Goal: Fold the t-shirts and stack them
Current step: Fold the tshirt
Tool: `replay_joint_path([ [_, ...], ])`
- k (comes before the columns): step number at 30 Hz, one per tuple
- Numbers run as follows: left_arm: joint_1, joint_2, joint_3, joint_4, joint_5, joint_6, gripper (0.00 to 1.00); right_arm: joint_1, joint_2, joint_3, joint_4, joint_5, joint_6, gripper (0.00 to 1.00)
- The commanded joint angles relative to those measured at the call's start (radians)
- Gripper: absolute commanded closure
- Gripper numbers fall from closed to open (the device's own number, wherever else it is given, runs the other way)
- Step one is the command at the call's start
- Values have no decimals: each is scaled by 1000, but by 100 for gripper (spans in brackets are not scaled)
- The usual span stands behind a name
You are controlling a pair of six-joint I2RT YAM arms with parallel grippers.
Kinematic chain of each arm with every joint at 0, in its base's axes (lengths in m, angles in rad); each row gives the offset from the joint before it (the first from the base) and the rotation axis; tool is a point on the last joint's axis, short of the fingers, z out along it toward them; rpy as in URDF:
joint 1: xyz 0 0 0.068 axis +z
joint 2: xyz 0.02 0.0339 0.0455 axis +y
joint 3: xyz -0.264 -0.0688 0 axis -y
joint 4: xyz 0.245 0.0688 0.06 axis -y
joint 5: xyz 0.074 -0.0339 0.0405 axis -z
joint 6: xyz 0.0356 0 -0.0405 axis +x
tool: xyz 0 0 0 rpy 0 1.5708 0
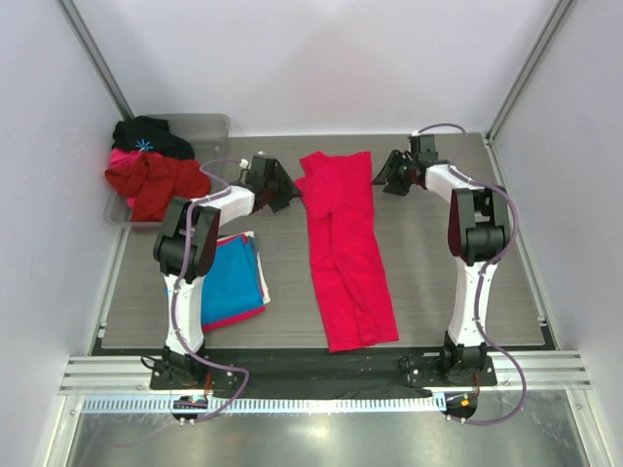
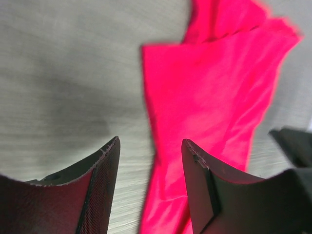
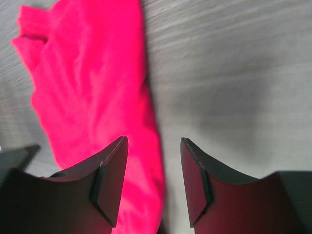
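A folded blue t-shirt (image 1: pixel 234 277) lies on the desk (image 1: pixel 438 292) by the left arm's base. The left claw (image 1: pixel 282 190), reached forward and tipped down, is open and empty just beside the far left corner of the crimson t-shirt (image 1: pixel 343 243), a long strip mid-desk. The right claw (image 1: pixel 387 177) mirrors it, open. The lengthwise fold looks done. Next, pinch both far corners and carry them toward the near hem.
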Motion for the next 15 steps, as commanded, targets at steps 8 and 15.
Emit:
replay_joint_path([
  [8,-62,58,74,2,-39,-32,46,-8,196,235,20,-152,24,50],
  [15,-63,196,214,-28,-24,-81,52,-8,322,344,13,-164,64,73],
])
